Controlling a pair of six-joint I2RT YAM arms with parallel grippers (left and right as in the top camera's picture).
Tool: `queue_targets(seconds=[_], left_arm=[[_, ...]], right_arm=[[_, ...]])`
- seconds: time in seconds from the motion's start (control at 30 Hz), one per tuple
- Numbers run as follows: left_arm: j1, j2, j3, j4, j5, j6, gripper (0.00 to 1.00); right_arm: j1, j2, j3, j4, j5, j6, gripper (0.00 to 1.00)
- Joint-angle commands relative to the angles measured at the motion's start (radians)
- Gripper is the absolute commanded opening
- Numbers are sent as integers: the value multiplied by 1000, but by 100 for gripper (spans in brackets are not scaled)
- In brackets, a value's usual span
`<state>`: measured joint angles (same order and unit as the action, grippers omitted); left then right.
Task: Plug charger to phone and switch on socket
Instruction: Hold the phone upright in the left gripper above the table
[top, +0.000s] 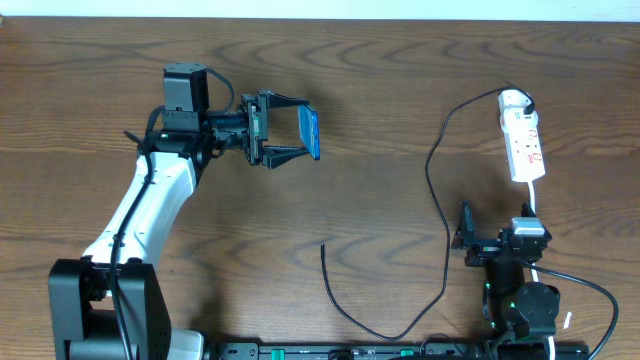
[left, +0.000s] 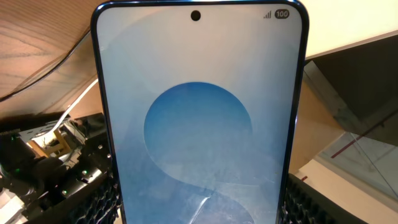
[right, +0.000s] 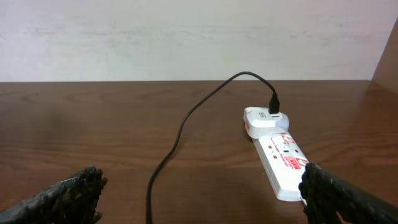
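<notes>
My left gripper (top: 292, 134) is shut on the phone (top: 312, 133) and holds it on edge above the table at the upper left. In the left wrist view the blue screen (left: 199, 124) fills the frame between the two fingers. The black charger cable (top: 437, 200) runs from an adapter in the white socket strip (top: 523, 135) at the upper right, loops down, and ends in a free plug tip (top: 322, 244) on the table. My right gripper (top: 463, 238) is open and empty, below the strip. The right wrist view shows the strip (right: 281, 160) and the cable (right: 180, 134) ahead.
The strip's white cord (top: 533, 205) runs down past my right arm. The right arm's base (top: 520, 300) stands at the lower right. The table's far edge meets a pale wall (right: 199, 37).
</notes>
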<state>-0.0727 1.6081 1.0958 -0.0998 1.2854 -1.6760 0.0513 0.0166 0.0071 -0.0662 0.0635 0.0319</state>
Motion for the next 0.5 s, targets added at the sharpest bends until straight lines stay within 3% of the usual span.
queue_targets(seconds=[0.0, 0.47], left_arm=[[2, -26, 9, 8, 51, -1, 7], [2, -26, 9, 8, 50, 6, 7]], right_arm=[[8, -8, -2, -3, 5, -18, 99], [8, -8, -2, -3, 5, -18, 99]])
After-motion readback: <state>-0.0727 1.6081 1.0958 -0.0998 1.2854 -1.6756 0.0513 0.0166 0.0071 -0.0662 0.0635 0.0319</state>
